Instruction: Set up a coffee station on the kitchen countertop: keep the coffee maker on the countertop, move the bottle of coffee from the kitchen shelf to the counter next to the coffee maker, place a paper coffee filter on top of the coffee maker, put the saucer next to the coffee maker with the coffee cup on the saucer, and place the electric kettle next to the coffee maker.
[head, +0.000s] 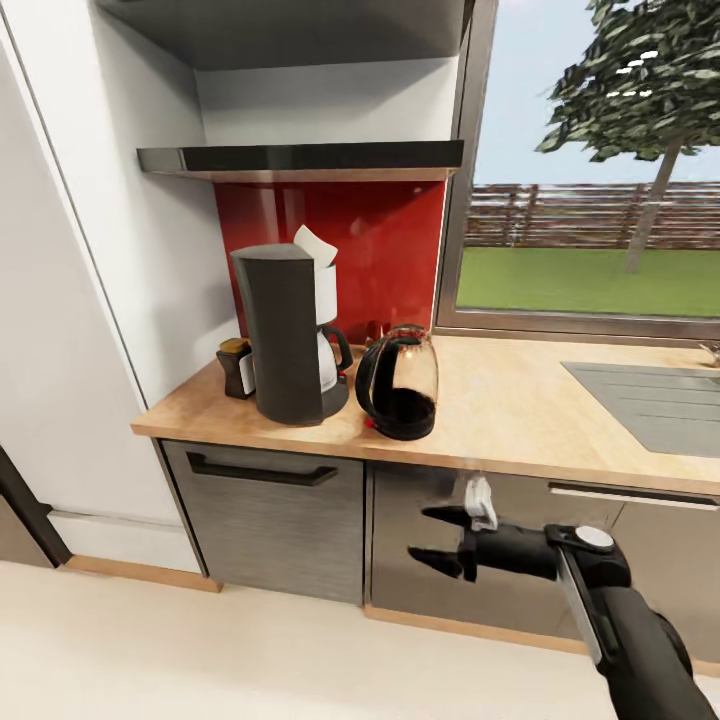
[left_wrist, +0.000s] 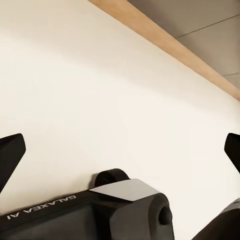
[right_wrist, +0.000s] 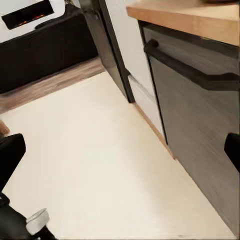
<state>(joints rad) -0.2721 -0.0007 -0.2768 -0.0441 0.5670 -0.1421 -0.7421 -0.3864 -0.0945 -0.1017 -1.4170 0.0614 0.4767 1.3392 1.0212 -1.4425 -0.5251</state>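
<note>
In the head view, the warm tan wood-grain kitchen countertop (head: 520, 400) carries the tall dark grey coffee maker (head: 280, 335), with the white folded paper coffee filter (head: 314, 244) on its top. The small dark bottle of coffee with a golden cap (head: 236, 367) touches its left side, and the clear glass-domed electric kettle (head: 398, 383) stands just beside its right. The thin glossy black kitchen shelf (head: 300, 158) hangs above. The right gripper (head: 436, 536) is spread, holding nothing, before the grey cabinet fronts (head: 265, 520).

In the left wrist view, the left gripper (left_wrist: 122, 150) gapes wide over the cream floor (left_wrist: 100, 90).

The right wrist view shows dark fingertips (right_wrist: 10, 152) set apart.
</note>
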